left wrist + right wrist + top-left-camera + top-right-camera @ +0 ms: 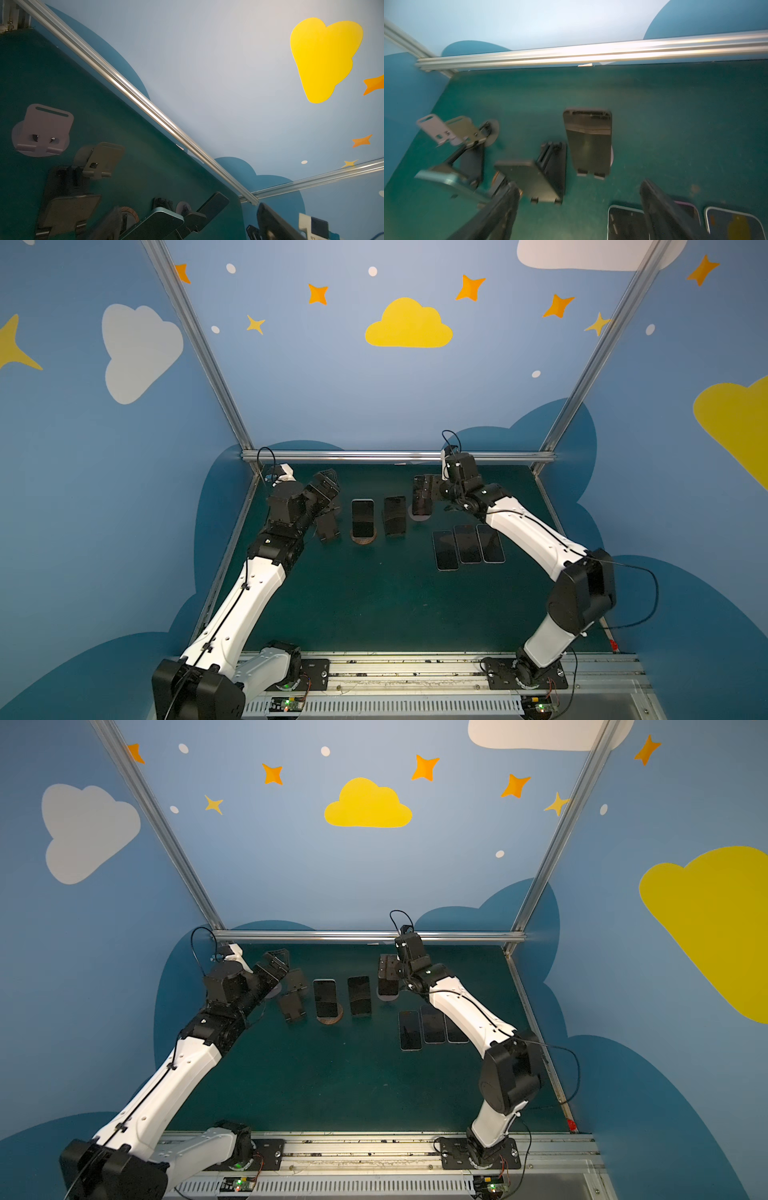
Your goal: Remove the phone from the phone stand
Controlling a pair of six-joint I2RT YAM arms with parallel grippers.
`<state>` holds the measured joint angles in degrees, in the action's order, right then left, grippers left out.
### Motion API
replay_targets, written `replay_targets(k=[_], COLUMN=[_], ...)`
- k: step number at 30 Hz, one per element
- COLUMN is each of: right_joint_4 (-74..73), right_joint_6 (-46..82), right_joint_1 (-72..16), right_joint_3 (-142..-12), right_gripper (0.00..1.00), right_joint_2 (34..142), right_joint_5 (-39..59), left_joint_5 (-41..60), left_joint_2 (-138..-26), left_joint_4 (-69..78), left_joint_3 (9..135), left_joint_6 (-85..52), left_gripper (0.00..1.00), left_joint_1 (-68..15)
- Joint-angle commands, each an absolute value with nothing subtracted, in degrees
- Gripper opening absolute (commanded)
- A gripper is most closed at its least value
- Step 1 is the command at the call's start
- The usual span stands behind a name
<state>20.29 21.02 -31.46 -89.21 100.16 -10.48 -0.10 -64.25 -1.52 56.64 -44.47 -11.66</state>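
The left gripper (326, 483) hangs open and empty beside an empty black stand (328, 529). To its right three phones lean on stands in a row: a blue-edged phone (362, 517) on a round wooden stand (365, 541), a dark phone (395, 514) on a folding stand (554, 164), a third phone (588, 145) on a white-based stand (419, 517). The right gripper (578, 185) is near this third phone, fingers (660, 207) wide apart with nothing between, and three more phones (467, 545) lie flat on the table (374, 605).

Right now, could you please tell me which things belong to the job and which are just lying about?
Job: blue-edged phone on its wooden-based stand; dark phone on its black stand.
Lying about: three flat phones; empty grey stand.
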Motion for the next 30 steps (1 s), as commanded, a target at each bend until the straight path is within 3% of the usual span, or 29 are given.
replay_targets(k=[1,17,30], right_joint_4=[25.1,26.4,22.6], right_joint_6=[21.0,21.3,21.3], right_joint_1=[-31.6,-31.7,-31.7], right_joint_3=[-95.0,-106.6,-107.8], right_gripper=[0.91,0.92,0.92], right_joint_2=[104.5,116.7,119.8], right_joint_5=[-13.4,-15.1,-16.2], left_joint_5=[1.9,7.3,8.8], left_joint_2=[-65.6,-69.9,-71.3], left_joint_4=[-0.7,1.1,2.2], left_joint_3=[56.1,56.1,55.9], left_joint_6=[-45.6,-47.6,-47.4], left_gripper=[1.0,1.0,1.0], left_joint_1=[-11.1,-7.2,-6.8])
